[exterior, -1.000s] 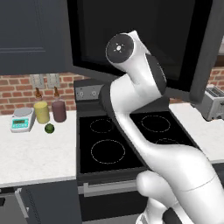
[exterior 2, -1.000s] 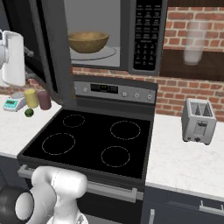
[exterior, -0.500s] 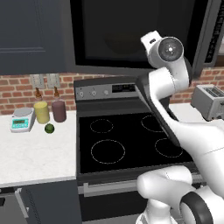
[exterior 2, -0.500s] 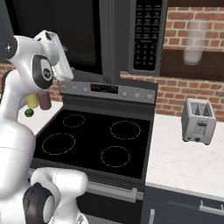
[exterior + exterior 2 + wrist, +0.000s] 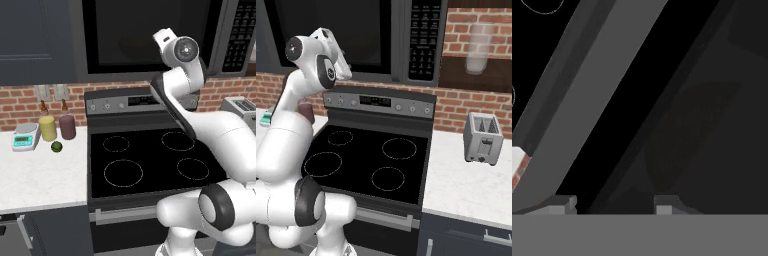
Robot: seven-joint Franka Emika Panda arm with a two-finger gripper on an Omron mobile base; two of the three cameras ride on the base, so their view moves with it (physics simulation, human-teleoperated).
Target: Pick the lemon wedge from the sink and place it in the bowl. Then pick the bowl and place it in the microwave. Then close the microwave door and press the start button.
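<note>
— Where are we in the task now?

— I judge we are near the end. The microwave door (image 5: 331, 35) looks shut: its black glass covers the front of the microwave (image 5: 150, 37) in both base views. I cannot see the bowl or the lemon wedge through the glass, so I only suppose they are inside.

— And the claw?

— The claw (image 5: 614, 202) is close in front of the door, at the lower part of the glass. In the hand view the two finger tips (image 5: 562, 204) stand apart with nothing between them, so it is spread and holds nothing.

— What is left?

— The start button. The button panel (image 5: 423, 37) is on the right side of the microwave, beside the door. My arm is now left of that panel, so I must bring the claw across to the right and push. I cannot tell from here which key is start; the keys are too small.

— Anything in the way?

— No, only the stove (image 5: 150, 160) lies below the microwave.
</note>
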